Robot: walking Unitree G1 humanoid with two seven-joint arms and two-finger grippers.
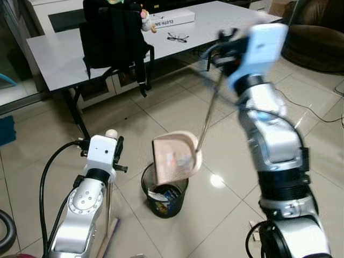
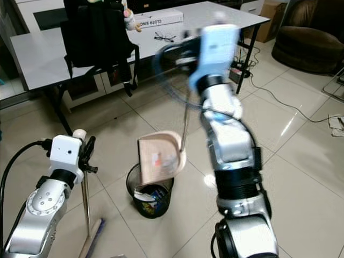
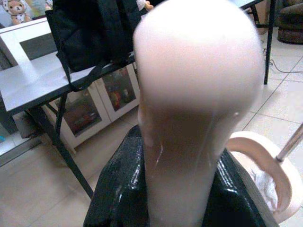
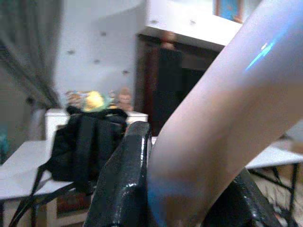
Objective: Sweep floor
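Observation:
My left gripper [image 1: 114, 149] is shut on the top of a broom handle [image 1: 111, 134]. Its thin pole [image 1: 108, 212] runs down to the floor beside my left arm. In the left wrist view the handle's pale rounded end [image 3: 199, 94] stands between the black fingers [image 3: 120, 189]. My right gripper [image 1: 227, 47] is raised high and shut on the long metal handle [image 1: 208, 115] of a pink dustpan [image 1: 174, 157]. The dustpan hangs tilted above a black waste bin [image 1: 164, 198] with litter inside. The right wrist view shows the handle [image 4: 222, 118] clamped between black fingers [image 4: 125, 179].
A grey table [image 1: 59, 54] stands behind, bearing a black backpack [image 1: 113, 35], a white box [image 1: 172, 19] and glasses [image 1: 177, 37]. A low cabinet [image 1: 102, 86] sits under it. At far right there is a brown armchair [image 1: 317, 37], and cables [image 1: 306, 107] lie on the tiles.

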